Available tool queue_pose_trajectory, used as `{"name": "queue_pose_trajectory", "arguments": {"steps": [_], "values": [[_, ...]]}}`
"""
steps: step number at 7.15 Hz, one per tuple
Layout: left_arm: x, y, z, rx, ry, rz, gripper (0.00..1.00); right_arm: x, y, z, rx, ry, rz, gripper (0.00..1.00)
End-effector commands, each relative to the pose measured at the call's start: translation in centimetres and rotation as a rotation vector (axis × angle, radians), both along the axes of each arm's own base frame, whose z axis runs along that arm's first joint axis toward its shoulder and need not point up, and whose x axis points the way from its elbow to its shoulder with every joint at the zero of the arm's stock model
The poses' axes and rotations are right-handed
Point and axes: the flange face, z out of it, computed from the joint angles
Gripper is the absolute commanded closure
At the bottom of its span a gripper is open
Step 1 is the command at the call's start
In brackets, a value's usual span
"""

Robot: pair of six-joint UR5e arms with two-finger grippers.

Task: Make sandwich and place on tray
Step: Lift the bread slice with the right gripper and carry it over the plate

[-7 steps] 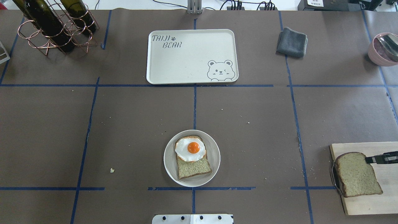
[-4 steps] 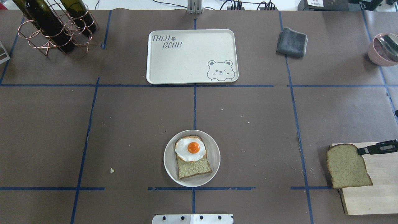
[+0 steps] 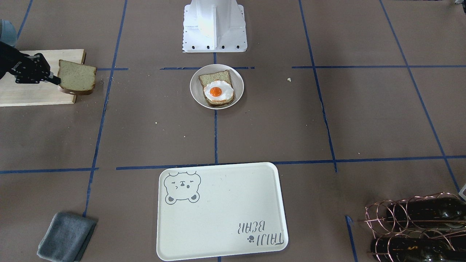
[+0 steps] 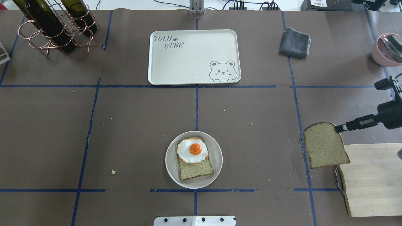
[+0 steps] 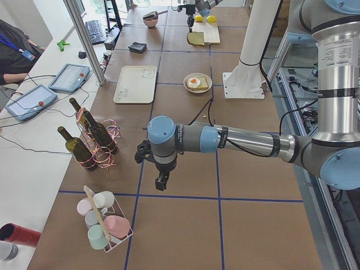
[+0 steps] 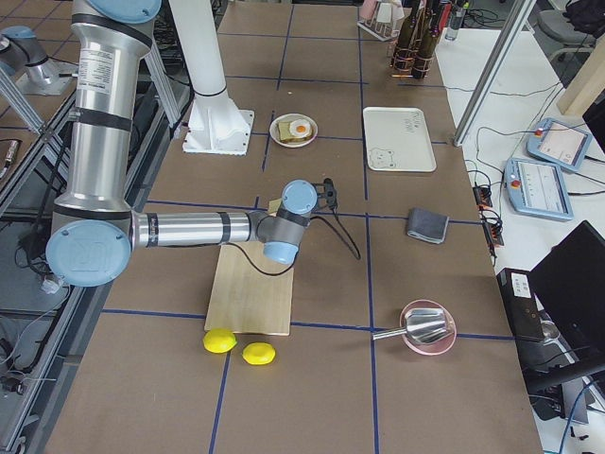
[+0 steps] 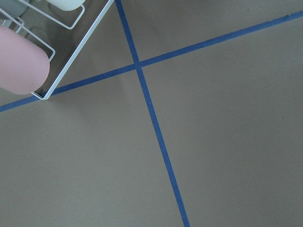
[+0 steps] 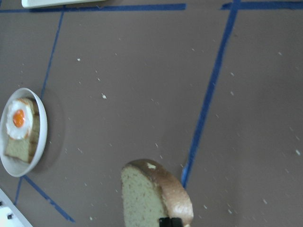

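Observation:
My right gripper (image 4: 340, 128) is shut on the top corner of a tan bread slice (image 4: 325, 146) and holds it in the air, just off the left end of the cutting board (image 4: 373, 179). It also shows in the front view (image 3: 54, 80) and the right wrist view (image 8: 169, 221). A second bread slice (image 4: 197, 170) with a fried egg (image 4: 192, 151) on it lies in a round white dish (image 4: 217, 157) at centre front. The cream tray (image 4: 194, 56) with the bear drawing lies bare at the far centre. My left gripper (image 5: 162, 183) hangs over bare table far to the left; I cannot tell its state.
A grey folded cloth (image 4: 295, 42) lies right of the tray. A copper rack with wine bottles (image 4: 53, 25) stands at the far left. A pink bowl (image 4: 388, 48) with a metal scoop sits at the far right. Two lemons (image 6: 219, 340) lie beyond the board. A cup rack (image 5: 104, 222) is near my left gripper.
My right gripper has lifted the bread slice off the cutting board and carried it left and away from the robot. The dish, egg and tray have not moved.

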Motion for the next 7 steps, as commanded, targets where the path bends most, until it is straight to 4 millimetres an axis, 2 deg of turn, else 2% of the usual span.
{"name": "queue_pose_trajectory", "arguments": {"steps": [1, 2, 3, 4, 5, 6, 7], "values": [[0.0, 0.0, 0.0, 0.0, 0.0, 0.0, 0.0, -5.1, -4.9, -8.8, -0.066, -0.054, -0.003, 1.0], [0.0, 0.0, 0.0, 0.0, 0.0, 0.0, 0.0, -8.0, -5.7, -13.0, -0.114, -0.093, -0.006, 1.0], [0.0, 0.0, 0.0, 0.0, 0.0, 0.0, 0.0, -10.7, -5.7, -16.0, -0.139, -0.123, 0.004, 1.0], [0.0, 0.0, 0.0, 0.0, 0.0, 0.0, 0.0, -14.5, -4.8, -18.8, -0.147, -0.15, 0.008, 1.0], [0.0, 0.0, 0.0, 0.0, 0.0, 0.0, 0.0, -18.4, -3.2, -20.9, -0.166, -0.173, 0.009, 1.0], [0.0, 0.0, 0.0, 0.0, 0.0, 0.0, 0.0, -21.5, -1.7, -22.1, -0.166, -0.179, 0.013, 1.0], [0.0, 0.0, 0.0, 0.0, 0.0, 0.0, 0.0, -24.4, -0.7, -24.1, -0.178, -0.157, -0.009, 1.0]]}}
